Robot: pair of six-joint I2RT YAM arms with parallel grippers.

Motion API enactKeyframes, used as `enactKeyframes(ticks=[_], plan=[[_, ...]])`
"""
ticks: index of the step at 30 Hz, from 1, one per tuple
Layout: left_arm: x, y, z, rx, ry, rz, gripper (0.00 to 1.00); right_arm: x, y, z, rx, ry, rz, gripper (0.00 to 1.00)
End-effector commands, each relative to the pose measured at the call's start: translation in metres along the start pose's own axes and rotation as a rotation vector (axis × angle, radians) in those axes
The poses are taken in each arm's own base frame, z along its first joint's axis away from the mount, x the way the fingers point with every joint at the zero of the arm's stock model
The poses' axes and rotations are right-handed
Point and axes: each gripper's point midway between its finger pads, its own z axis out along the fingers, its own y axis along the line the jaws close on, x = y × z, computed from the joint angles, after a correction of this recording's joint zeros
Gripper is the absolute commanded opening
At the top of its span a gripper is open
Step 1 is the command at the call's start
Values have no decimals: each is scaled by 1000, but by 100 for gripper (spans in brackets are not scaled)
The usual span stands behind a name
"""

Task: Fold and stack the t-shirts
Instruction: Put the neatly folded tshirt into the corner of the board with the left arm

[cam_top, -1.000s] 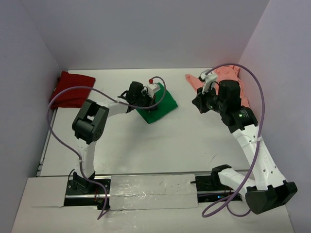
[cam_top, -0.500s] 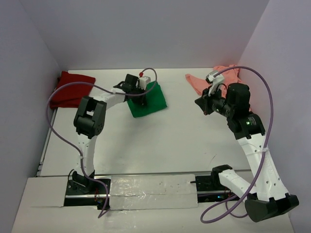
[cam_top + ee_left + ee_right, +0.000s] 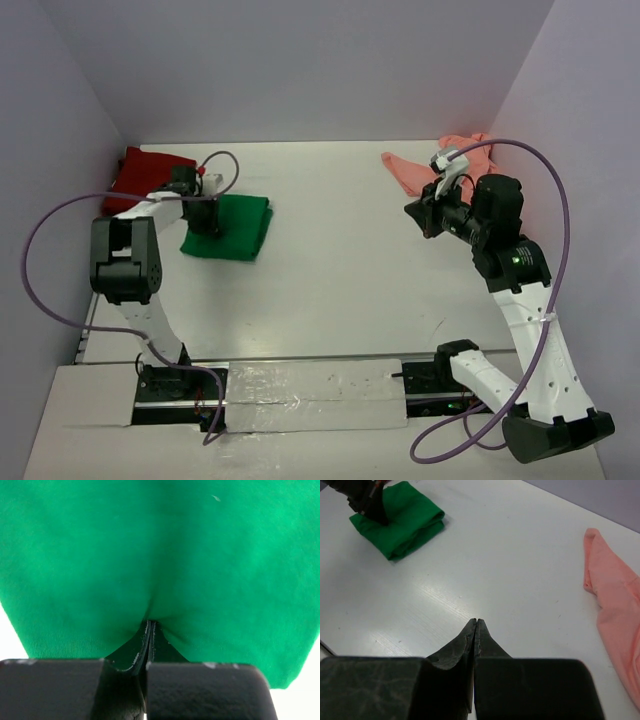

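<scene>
The folded bright green t-shirt (image 3: pixel 232 226) lies at the left of the table; it fills the left wrist view (image 3: pixel 160 555) and shows far off in the right wrist view (image 3: pixel 400 522). My left gripper (image 3: pixel 205 222) is shut and presses down on top of it, in from its left edge (image 3: pixel 150 622). The dark red t-shirt (image 3: pixel 140 170) lies folded in the far left corner, just behind the left gripper. The salmon-pink t-shirt (image 3: pixel 425 168) lies crumpled at the far right and shows in the right wrist view (image 3: pixel 615 605). My right gripper (image 3: pixel 416 222) is shut and empty above bare table (image 3: pixel 476 621), beside the pink t-shirt.
Purple-grey walls (image 3: pixel 300 70) close in the table on three sides. Purple cables (image 3: pixel 60 270) loop off both arms. The arm bases sit on a taped strip (image 3: pixel 310 390) at the near edge.
My left gripper has dragged the green t-shirt from the middle of the table leftwards, close to the dark red t-shirt. The right arm has drawn back slightly to the right.
</scene>
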Motion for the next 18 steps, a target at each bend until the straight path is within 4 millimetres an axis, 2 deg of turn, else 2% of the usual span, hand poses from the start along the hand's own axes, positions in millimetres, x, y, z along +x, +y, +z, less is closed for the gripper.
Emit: enactKeyframes(ticks=[1, 3, 5, 6, 9, 14, 18], plan=[[32, 44, -22, -83, 66, -43, 0, -21, 3, -10, -3, -68, -10, 0], [40, 56, -28, -95, 71, -56, 0, -21, 3, -11, 0, -70, -7, 0], [50, 78, -45, -132, 58, -89, 0, -24, 2, -12, 3, -75, -6, 0], [51, 78, -45, -135, 58, -89, 0, -24, 2, -12, 2, -75, -6, 0], [63, 104, -66, -180, 41, -135, 0, -25, 3, -14, 1, -82, -6, 0], [74, 117, -84, -203, 29, -152, 0, -21, 1, -8, -4, -64, 4, 0], [73, 110, -82, -164, 7, -148, 0, -14, -7, 2, 21, -39, 18, 0]])
